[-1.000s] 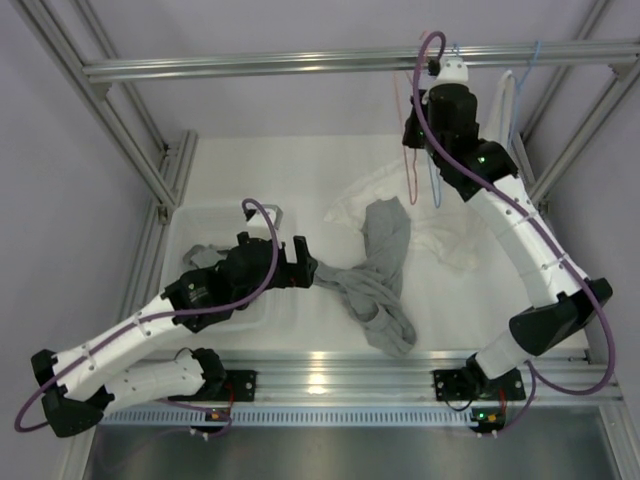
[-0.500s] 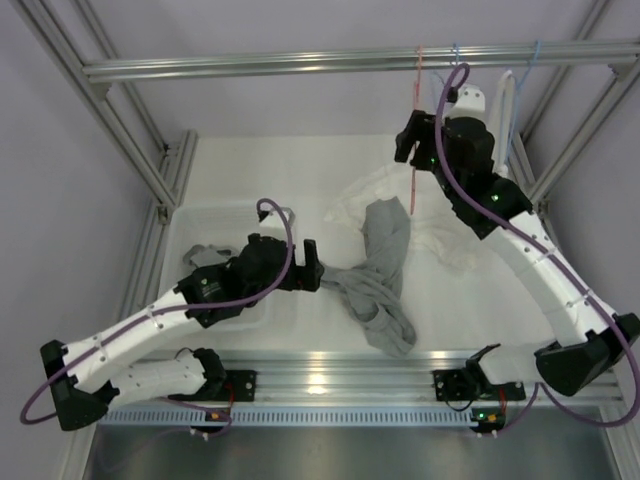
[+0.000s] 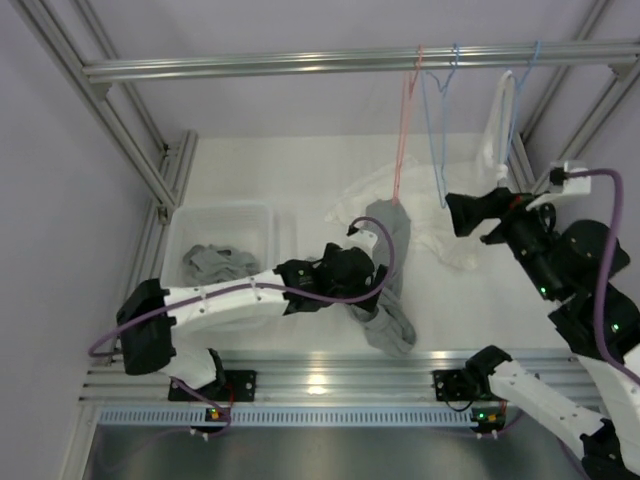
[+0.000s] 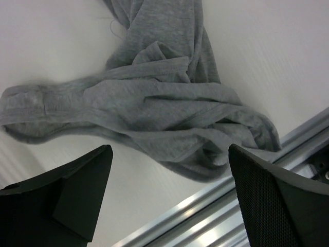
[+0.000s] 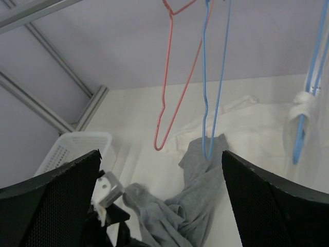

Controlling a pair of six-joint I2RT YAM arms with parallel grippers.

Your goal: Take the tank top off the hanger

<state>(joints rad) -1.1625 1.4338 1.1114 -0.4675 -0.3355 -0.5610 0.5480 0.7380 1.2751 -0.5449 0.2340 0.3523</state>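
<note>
The left gripper (image 4: 169,149) is seen with its jaws spread wide, nothing held between them, poised low over the crumpled grey jersey tank top (image 4: 154,98). That placement is judged to be for a pick-up: the bunched folds sit right under the gap, ready to be pinched. The garment is laid in a twisted heap on the white worktop (image 3: 290,170), near the front aluminium rail, with one end stretched back towards the rack.

The right gripper (image 5: 160,152) is held high, jaws likewise fully apart and empty, and is pointed at the rail. There, a thin red wire hanger (image 3: 403,140) and a thin blue wire hanger (image 5: 204,87) are seen hanging bare. The tank top's far end is lined up below their lower tips, but whether anything is touched there cannot be told; it is judged to be off the hanger.

Further out, a white garment (image 3: 497,125) is hung on another blue hanger at the right, a white cloth (image 3: 440,230) is spread beside the tank top, and more grey fabric is kept in a white plastic basket (image 3: 220,210) at the left.
</note>
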